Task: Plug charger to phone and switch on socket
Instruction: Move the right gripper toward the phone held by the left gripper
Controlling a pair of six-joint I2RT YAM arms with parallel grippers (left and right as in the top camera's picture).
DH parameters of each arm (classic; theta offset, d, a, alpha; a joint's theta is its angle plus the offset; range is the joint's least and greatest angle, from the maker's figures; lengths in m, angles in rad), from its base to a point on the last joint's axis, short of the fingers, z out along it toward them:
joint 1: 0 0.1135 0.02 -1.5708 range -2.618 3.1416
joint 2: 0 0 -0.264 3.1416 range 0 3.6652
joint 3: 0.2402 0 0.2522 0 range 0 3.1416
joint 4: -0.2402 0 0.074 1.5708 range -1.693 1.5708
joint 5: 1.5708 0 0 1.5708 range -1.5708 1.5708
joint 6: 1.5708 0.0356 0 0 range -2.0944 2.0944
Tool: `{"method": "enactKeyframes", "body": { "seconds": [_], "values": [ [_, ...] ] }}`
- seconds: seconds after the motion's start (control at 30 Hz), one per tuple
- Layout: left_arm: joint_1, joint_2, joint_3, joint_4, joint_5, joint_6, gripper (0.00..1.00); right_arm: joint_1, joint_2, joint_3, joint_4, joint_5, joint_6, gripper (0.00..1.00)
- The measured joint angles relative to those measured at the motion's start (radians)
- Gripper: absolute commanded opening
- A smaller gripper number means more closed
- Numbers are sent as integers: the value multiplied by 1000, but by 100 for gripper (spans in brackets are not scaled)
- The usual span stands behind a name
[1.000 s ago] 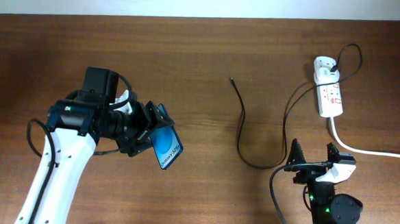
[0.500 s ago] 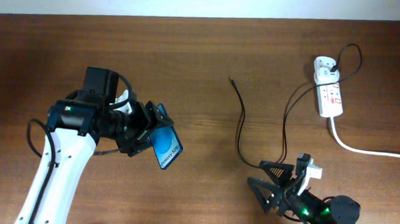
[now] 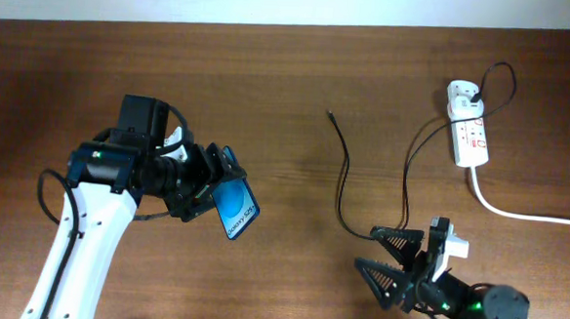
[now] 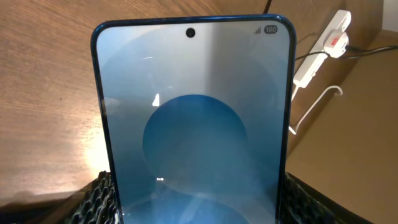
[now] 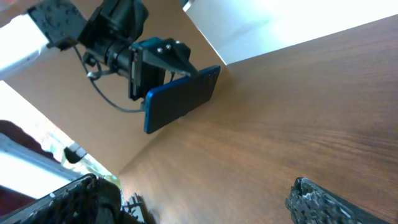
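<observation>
Clamping the phone (image 3: 236,208) by its edges, left claw (image 3: 208,187) hangs over table (image 3: 298,102); right claw (image 3: 382,259) gapes empty.

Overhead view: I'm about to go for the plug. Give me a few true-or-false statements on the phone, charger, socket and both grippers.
1. The left gripper holds the phone. True.
2. The charger has its plug tip in the phone. False: the tip lies on the table, apart from the phone.
3. The right gripper is shut on the charger. False: it is open and empty, near the cable's loop.
4. The charger's adapter end sits at the socket. True.
</observation>
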Motion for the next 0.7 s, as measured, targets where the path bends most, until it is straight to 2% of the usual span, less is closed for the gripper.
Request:
{"method": "enactKeyframes", "body": {
  "seconds": [0.1,0.2,0.37,0.47,0.7],
  "values": [
    [0,0,0,1,-3,0,44,0,157,64,-1,15,-50,98],
    [0,0,0,9,-3,0,44,2,311,169,-104,69,-131,98],
    [0,-1,0,13,-3,0,43,3,575,449,-483,214,-380,98],
    [0,-1,1,18,-3,0,44,3,665,552,-604,270,-455,98],
    [0,-1,1,18,-3,0,44,106,710,568,-633,254,-491,98]
  ]
}}
